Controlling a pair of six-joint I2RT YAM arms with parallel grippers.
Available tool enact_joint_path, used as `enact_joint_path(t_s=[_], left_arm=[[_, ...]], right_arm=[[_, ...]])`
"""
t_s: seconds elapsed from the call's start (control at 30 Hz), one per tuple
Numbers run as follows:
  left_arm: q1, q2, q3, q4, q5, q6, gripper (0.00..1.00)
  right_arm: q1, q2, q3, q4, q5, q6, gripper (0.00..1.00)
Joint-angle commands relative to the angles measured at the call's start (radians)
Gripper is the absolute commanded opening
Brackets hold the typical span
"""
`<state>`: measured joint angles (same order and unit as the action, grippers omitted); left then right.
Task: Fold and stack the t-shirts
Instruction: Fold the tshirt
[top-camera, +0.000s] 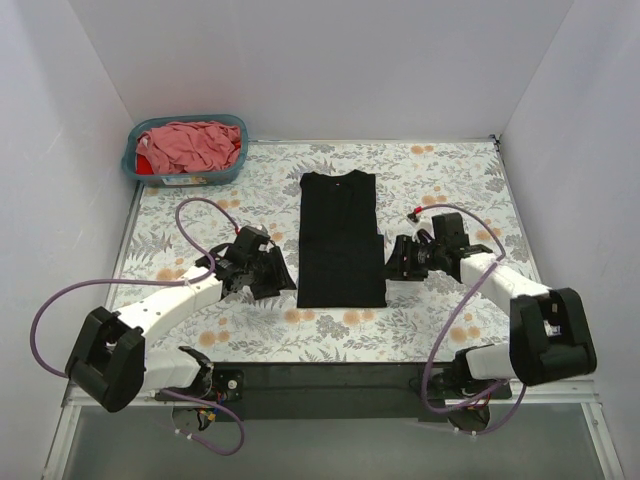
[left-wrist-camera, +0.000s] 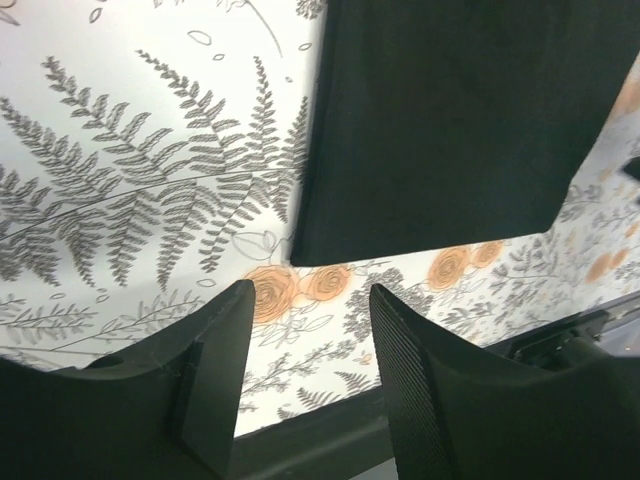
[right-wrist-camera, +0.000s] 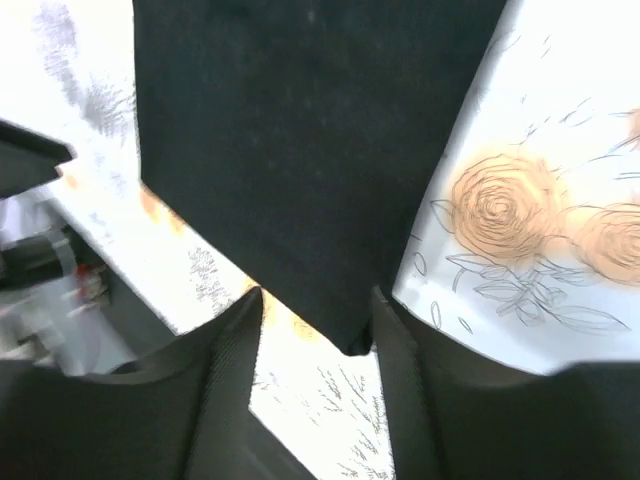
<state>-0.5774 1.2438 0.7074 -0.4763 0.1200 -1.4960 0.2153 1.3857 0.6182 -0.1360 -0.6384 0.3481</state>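
The black t-shirt (top-camera: 340, 238) lies flat in the middle of the table, folded into a long narrow strip with its collar at the far end. My left gripper (top-camera: 281, 277) is open and empty, just left of the shirt's near left corner (left-wrist-camera: 330, 240). My right gripper (top-camera: 392, 262) is open, just right of the shirt's near right side; that corner (right-wrist-camera: 350, 335) lies clear of its fingertips, not pinched. Pink and red shirts (top-camera: 190, 146) are heaped in the basket at the far left.
The teal plastic basket (top-camera: 185, 180) stands at the far left corner. White walls close the table on three sides. The near table edge (left-wrist-camera: 330, 425) runs well clear of my left fingers. The cloth is floral-patterned.
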Motion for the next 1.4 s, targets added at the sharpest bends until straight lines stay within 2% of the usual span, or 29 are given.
enact_joint_path(t_s=[0.0,0.03,0.2,0.33,0.5,0.93,1.13,1.23,1.3,1.37], left_arm=[[-0.002,-0.038,0.027,-0.071,-0.016,0.069,0.49],[-0.004,-0.055,0.027,-0.071,-0.014,0.082,0.5],[-0.01,-0.05,0.055,-0.123,-0.077,0.095,0.6],[-0.033,-0.024,0.072,-0.14,-0.105,0.106,0.71],[-0.053,0.003,0.081,-0.148,-0.14,0.103,0.8],[-0.096,0.074,0.118,-0.15,-0.155,0.106,0.8],[-0.124,0.128,0.135,-0.15,-0.157,0.094,0.76],[-0.133,0.147,0.147,-0.154,-0.158,0.092,0.76],[-0.139,0.158,0.156,-0.163,-0.166,0.091,0.76],[-0.142,0.17,0.164,-0.176,-0.171,0.088,0.76]], right_arm=[[0.085,-0.117,0.09,-0.247,0.273,-0.044,0.56],[0.105,-0.152,0.104,-0.276,0.37,-0.025,0.58],[0.251,-0.183,0.114,-0.41,0.558,0.052,0.62],[0.32,-0.142,0.115,-0.412,0.601,0.098,0.62],[0.39,-0.071,0.17,-0.412,0.634,0.129,0.58],[0.458,0.084,0.186,-0.415,0.69,0.163,0.51],[0.464,0.111,0.183,-0.422,0.715,0.164,0.5],[0.466,0.133,0.173,-0.422,0.709,0.164,0.46],[0.466,0.156,0.17,-0.422,0.701,0.163,0.41],[0.466,0.168,0.169,-0.424,0.695,0.164,0.31]])
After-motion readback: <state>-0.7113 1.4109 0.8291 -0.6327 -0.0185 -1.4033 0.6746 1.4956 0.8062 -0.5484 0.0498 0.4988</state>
